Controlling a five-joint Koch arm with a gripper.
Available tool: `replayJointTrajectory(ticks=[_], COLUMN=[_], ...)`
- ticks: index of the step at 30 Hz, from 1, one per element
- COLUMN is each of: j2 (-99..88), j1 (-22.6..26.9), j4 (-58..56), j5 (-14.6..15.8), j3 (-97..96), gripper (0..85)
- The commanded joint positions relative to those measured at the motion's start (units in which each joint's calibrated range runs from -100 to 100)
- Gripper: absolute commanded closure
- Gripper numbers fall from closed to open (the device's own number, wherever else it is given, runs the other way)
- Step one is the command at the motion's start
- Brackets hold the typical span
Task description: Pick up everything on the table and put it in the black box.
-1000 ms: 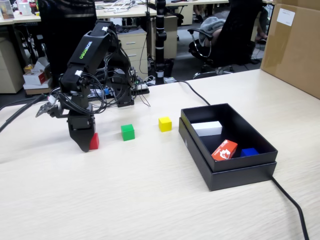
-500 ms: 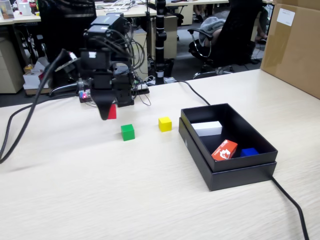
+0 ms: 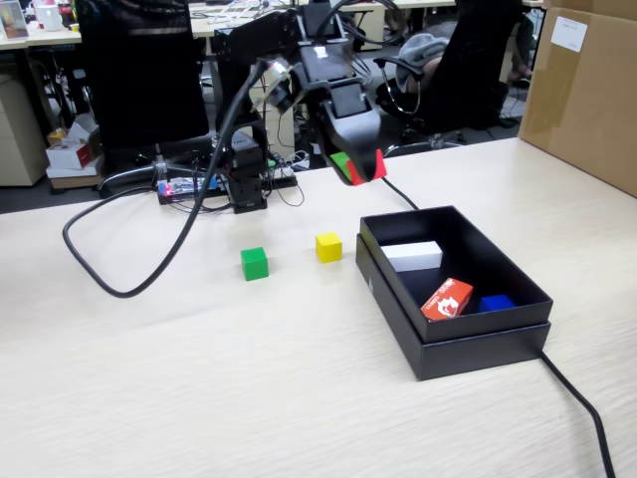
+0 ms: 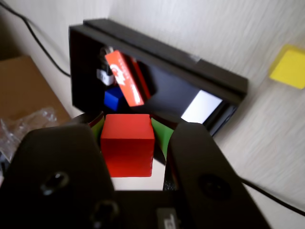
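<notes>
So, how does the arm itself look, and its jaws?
The arm is matte black plastic with blocky segments. The gripper has two broad black jaws, rounded in the wrist view, lined inside with green pads. A thick black cable loops from the arm onto the table. No markings are readable now.

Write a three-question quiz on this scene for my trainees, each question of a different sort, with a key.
1. True or false: the hand holds the red cube in the air.
2. Which cube on the table lies nearer the black box in the fixed view? A) green cube B) yellow cube
3. Fill in: the box already holds a white block, an orange-red carton and a small ____ thing.

Key: 1 true; 2 B; 3 blue.
</notes>
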Motion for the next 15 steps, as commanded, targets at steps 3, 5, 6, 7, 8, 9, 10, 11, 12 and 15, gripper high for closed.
replayJointTrajectory(ticks=[3, 5, 6, 7, 8, 9, 10, 11, 12, 15], j2=[10.6, 14.3, 17.0, 19.9, 22.2, 25.9, 26.1, 27.7, 29.2, 33.8], j1=[2.5, 3.2, 3.6, 3.9, 4.2, 4.6, 4.6, 4.6, 4.6, 4.6], j4=[-0.9, -0.9, -0.9, -0.9, -0.9, -0.9, -0.9, -0.9, -0.9, -0.8], j5=[1.1, 1.5, 1.8, 2.1, 2.2, 2.5, 2.6, 2.7, 2.8, 3.2], j3=[10.6, 12.1, 13.1, 14.5, 15.3, 16.3, 16.4, 16.7, 16.8, 17.1], gripper=[81.9, 81.9, 81.9, 81.9, 81.9, 81.9, 81.9, 81.9, 81.9, 81.8])
